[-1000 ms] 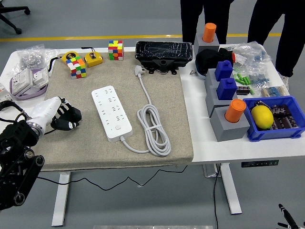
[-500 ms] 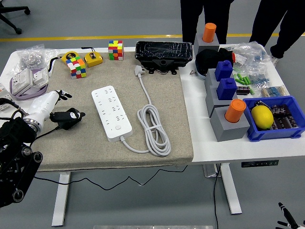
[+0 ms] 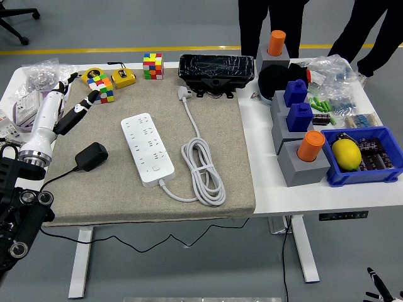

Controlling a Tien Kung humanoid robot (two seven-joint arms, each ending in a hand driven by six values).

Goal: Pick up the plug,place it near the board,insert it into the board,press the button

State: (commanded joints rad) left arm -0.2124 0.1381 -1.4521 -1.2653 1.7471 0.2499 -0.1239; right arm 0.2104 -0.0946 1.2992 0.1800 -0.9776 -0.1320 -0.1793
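Observation:
A black plug point(image 3: 91, 156) with a thin black cable lies on the grey mat point(image 3: 126, 201), left of the white power board point(image 3: 147, 148). My left hand point(image 3: 72, 104) is raised above the mat's left edge, behind the plug and apart from it. Its fingers are spread and hold nothing. The board's own white cord point(image 3: 203, 170) lies coiled to its right, and its white plug point(image 3: 183, 93) lies at the mat's far edge. Only the fingertips of my right arm are in view.
Two colour cubes point(image 3: 101, 88) point(image 3: 152, 65) and a yellow tape measure point(image 3: 123, 78) lie at the mat's far left. A black case point(image 3: 216, 72) stands at the back. Grey blocks with orange and blue pegs point(image 3: 302, 151) and a blue bin point(image 3: 359, 157) are on the right. People stand at the far side.
My left hand has let go of the black plug, opened, and lifted up and away toward the far left. The plug now lies on the mat.

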